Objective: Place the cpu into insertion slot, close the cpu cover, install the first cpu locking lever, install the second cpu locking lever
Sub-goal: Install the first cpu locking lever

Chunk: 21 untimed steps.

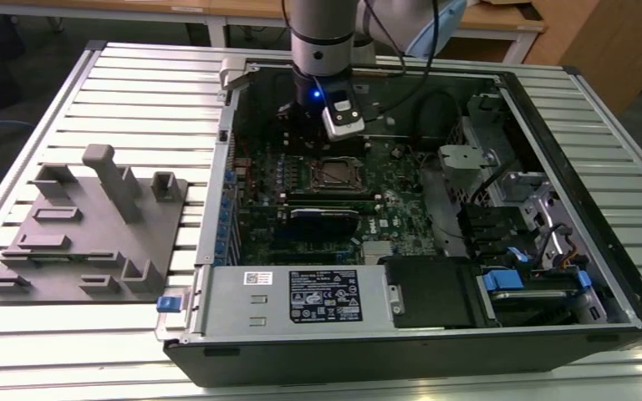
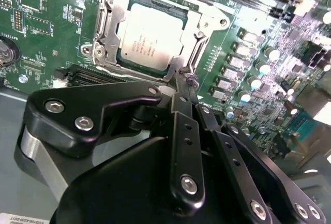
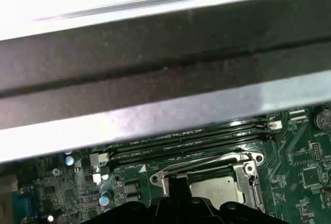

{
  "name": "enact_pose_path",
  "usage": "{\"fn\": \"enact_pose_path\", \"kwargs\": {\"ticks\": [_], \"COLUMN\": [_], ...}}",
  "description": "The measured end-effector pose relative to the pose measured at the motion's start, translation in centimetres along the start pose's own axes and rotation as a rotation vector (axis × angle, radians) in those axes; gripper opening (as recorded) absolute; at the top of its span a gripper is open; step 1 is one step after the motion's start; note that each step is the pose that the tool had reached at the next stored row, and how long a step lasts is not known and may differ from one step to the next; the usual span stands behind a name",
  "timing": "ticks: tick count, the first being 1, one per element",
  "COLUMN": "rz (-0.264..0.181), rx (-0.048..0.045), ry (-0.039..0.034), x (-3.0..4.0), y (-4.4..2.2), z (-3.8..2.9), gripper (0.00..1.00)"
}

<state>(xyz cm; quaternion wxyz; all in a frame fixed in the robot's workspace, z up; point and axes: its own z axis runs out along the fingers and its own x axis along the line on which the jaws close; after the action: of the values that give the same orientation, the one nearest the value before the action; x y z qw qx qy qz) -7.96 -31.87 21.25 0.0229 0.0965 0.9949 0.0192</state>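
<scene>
In the exterior view, a grey fixture block [image 1: 84, 230] sits at the frame's left on the slatted tabletop [image 1: 143, 71]; the open computer case [image 1: 410, 225] fills the centre and right. In the second wrist view, the cpu [image 2: 150, 36] lies in the insertion slot [image 2: 103, 32], cpu cover [image 2: 204, 25] down around it. The end effector [image 2: 181, 81], fingers pressed together, touches the frame's lower-right corner.

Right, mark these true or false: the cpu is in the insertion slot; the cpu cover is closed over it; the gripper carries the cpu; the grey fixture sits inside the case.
1. The cpu sits in the insertion slot: true.
2. The cpu cover frames the chip, closed: true.
3. The gripper carries the cpu: false, its tips are at the socket's edge.
4. The grey fixture sits inside the computer case: false, it lies on the table beside it.
</scene>
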Motion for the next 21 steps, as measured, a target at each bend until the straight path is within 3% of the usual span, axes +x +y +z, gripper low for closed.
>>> {"fn": "enact_pose_path", "kwargs": {"ticks": [5,12,21], "rz": [0.0,-0.002,-0.005], "rx": [0.0006,0.0185,0.0186], "ry": [0.0018,0.0025,0.003], "x": [-0.83,-1.8,-2.77], "y": [0.17,0.35,0.54], "z": [0.05,0.15,0.2], "gripper": [0.1,0.1,0.1]}}
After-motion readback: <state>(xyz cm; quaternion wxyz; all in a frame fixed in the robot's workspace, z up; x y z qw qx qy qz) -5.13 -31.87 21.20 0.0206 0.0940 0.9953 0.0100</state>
